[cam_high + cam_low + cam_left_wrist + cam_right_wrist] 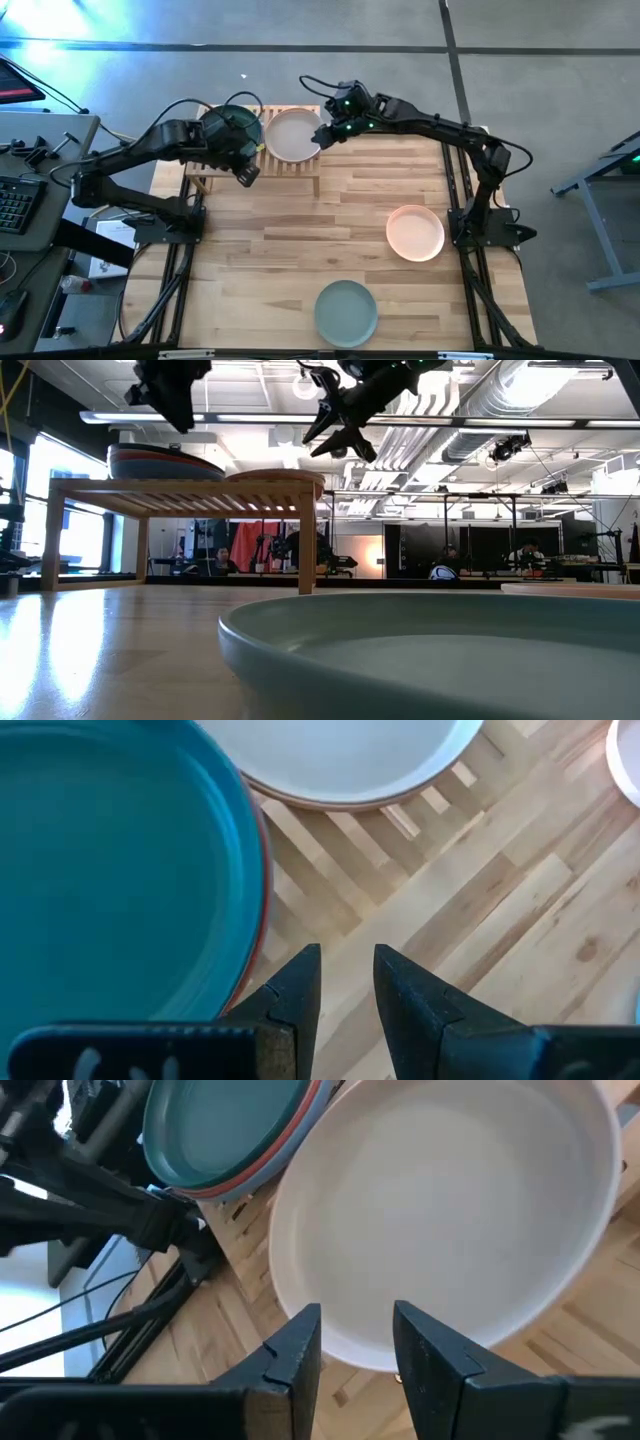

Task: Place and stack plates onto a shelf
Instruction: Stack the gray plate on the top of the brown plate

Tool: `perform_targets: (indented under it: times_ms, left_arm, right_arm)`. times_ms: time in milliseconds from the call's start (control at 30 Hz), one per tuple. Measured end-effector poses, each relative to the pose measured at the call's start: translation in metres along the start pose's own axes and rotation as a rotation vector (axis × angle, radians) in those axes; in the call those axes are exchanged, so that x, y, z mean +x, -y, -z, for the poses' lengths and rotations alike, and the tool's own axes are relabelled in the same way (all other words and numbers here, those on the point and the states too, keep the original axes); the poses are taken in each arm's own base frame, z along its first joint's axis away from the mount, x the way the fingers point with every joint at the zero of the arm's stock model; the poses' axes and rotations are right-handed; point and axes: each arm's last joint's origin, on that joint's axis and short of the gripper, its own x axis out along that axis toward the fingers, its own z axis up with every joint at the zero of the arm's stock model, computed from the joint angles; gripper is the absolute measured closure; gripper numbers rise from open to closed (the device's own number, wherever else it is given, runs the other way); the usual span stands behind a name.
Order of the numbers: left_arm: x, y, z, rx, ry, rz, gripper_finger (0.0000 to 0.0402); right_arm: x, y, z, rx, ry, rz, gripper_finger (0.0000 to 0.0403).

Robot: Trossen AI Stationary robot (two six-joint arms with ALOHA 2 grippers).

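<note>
High view shows both my grippers, left (pixel 247 176) and right (pixel 322 135), released and empty above the shelf (pixel 300 166); next I should fetch the peach-pink plate (pixel 415 232), gripping its rim squarely.

Shelf (pixel 300 163): light wood slats. On it, dark teal plate (pixel 110 870) over a terracotta red rim, and beige plate (pixel 292 135). On striped pale wood tabletop (pixel 300 240): peach-pink plate (pixel 415 232), sage green plate (pixel 346 312).
</note>
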Motion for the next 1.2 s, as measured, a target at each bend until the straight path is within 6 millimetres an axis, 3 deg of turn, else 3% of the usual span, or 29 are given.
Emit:
perform_targets:
  times_ms: [233, 500, 1200]
  left_arm:
    - [0.027, 0.010, -0.008, 0.007, -0.024, -0.033, 0.0316]
    - [0.044, 0.014, -0.014, 0.021, -0.044, -0.114, 0.0316]
    - [0.048, -0.009, -0.014, -0.033, -0.139, -0.224, 0.0316]
  right_arm:
    - [0.000, 0.001, -0.001, 0.004, 0.002, 0.003, 0.0295]
    - [0.000, 0.001, -0.001, -0.006, 0.002, 0.003, 0.0295]
    - [0.000, 0.001, -0.001, -0.022, 0.001, 0.002, 0.0295]
